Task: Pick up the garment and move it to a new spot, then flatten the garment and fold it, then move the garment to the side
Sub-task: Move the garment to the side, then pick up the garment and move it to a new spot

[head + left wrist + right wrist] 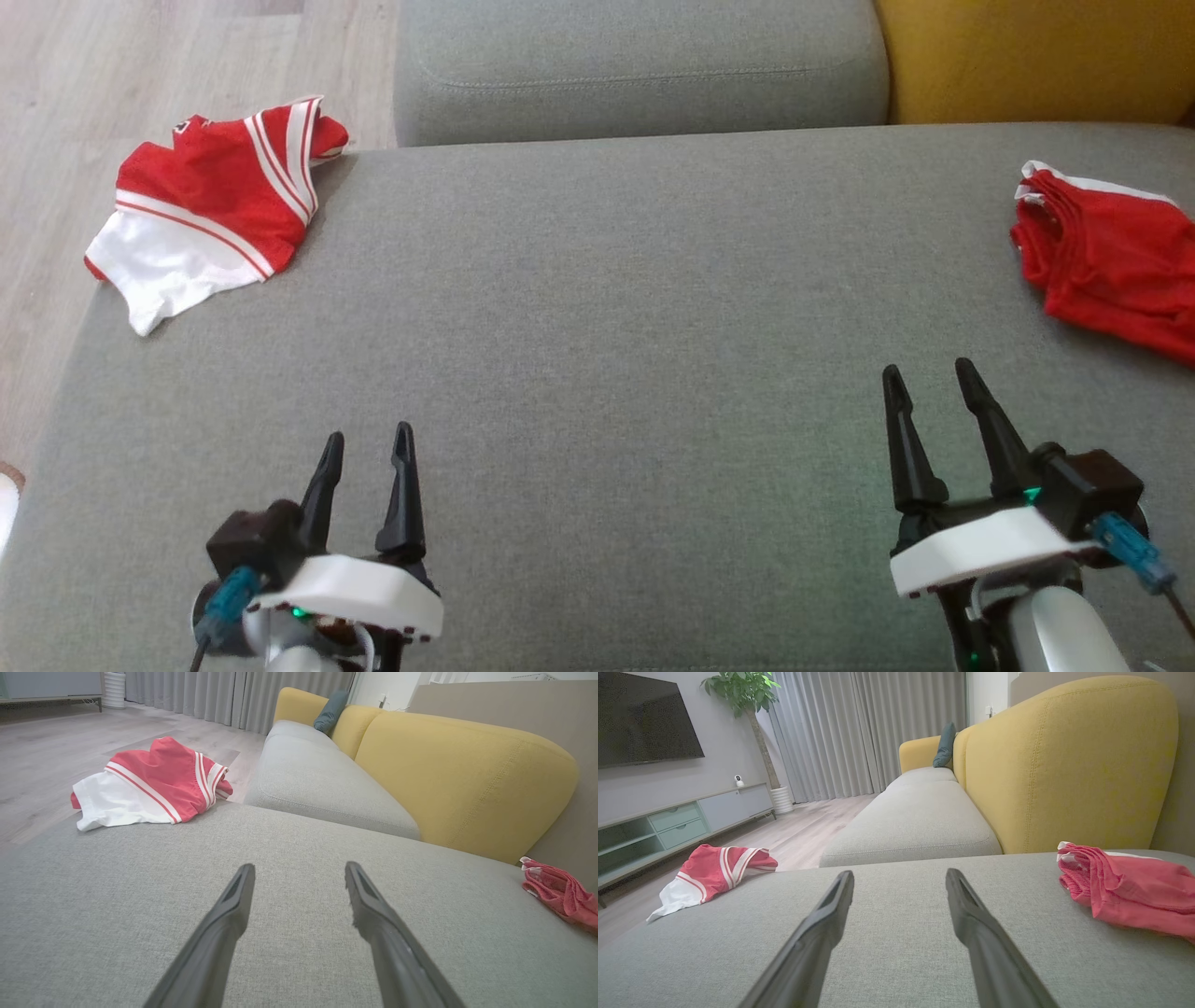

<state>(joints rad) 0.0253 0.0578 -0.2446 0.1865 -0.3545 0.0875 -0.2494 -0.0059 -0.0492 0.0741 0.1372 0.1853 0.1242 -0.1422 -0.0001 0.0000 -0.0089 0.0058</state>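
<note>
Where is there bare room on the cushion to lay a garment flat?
The middle of the grey cushion is bare, from the open left gripper and right gripper up to the back seam. Taken: the far left corner, where the red and white garment overhangs the edge, and the right edge, where the red garment lies bunched.

Light: falling bright, soft, even
Shadows: showing barely
Wrist edges: bowing outward
Colour: washing red-and-white garment pinkish

I see my right pincer spread above the grey sofa seat, red garment at right, red-and-white garment far left.
</note>
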